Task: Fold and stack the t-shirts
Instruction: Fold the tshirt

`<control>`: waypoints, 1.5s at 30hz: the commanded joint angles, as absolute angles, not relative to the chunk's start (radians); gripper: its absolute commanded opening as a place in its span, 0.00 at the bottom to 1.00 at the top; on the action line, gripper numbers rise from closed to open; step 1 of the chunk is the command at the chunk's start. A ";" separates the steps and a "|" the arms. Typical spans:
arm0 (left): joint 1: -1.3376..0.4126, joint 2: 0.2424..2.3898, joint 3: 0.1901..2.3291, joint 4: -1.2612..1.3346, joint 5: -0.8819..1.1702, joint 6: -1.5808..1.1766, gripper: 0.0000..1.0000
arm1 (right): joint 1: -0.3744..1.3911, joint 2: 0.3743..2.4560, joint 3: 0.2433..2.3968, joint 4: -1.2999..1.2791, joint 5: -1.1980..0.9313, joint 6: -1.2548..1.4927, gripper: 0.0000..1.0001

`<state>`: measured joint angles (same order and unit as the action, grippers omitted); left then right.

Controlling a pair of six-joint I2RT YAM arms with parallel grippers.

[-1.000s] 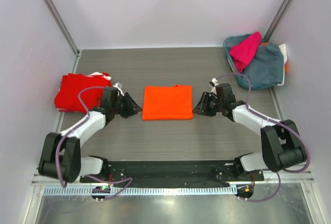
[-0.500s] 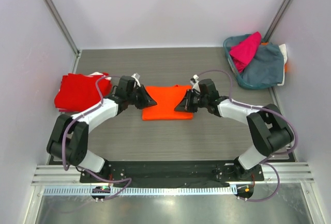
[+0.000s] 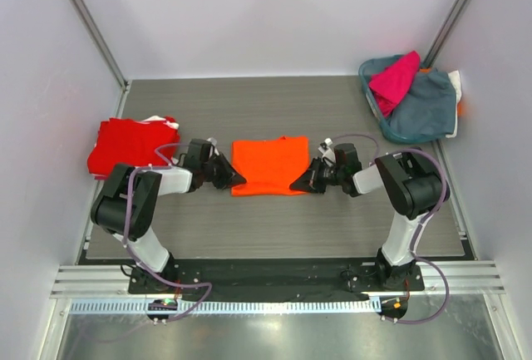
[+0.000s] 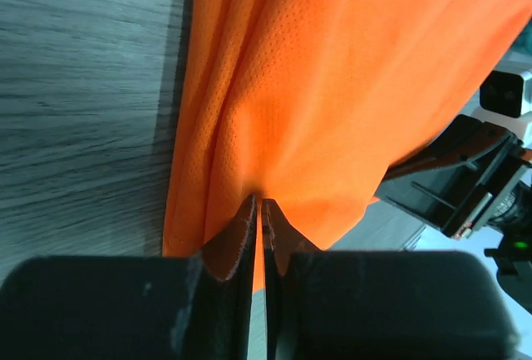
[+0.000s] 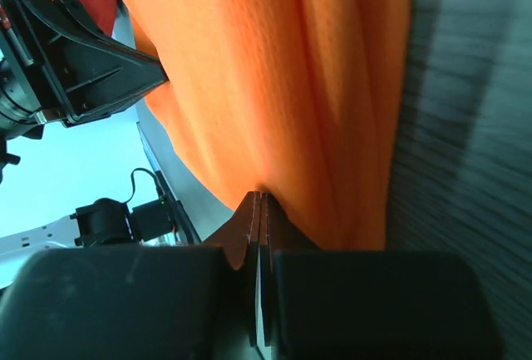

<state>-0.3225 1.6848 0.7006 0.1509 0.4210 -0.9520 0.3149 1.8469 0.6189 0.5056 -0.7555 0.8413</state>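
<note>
Orange t-shirt [image 3: 268, 165] pinched at both near corners
It lies flat between the two grippers; left gripper [image 4: 258, 207] clamped tight on its near-left corner; right gripper [image 5: 258, 199] likewise on the near-right; red t-shirt [image 3: 126, 145] lies outboard of the left jaws.

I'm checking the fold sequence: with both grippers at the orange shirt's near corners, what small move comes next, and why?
Probably raise both together slightly. The left gripper and right gripper each look shut on a near corner of the orange shirt, which lies flat on the table; an even lift would free that edge for folding.
</note>
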 commanded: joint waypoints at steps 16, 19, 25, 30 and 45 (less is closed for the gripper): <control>-0.301 1.466 0.807 0.020 0.328 -0.908 0.08 | 0.271 1.658 0.823 0.209 -0.687 0.653 0.01; -0.299 1.532 0.921 -0.024 0.336 -0.910 0.07 | 0.272 1.707 0.911 0.215 -0.681 0.707 0.01; -0.295 1.707 1.112 -0.029 0.328 -0.934 0.06 | 0.272 1.874 1.101 0.284 -0.687 0.802 0.01; -0.252 1.866 1.141 0.040 0.334 -0.963 0.05 | 0.256 2.019 1.193 0.316 -0.703 0.834 0.01; -0.198 1.990 1.157 0.094 0.293 -0.928 0.04 | 0.150 2.204 1.244 0.298 -0.703 0.853 0.03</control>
<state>-0.2062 2.0308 1.1580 0.1265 0.3569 -0.9836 0.1658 2.2261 1.2549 0.3290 -0.7422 0.8841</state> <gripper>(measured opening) 0.036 0.025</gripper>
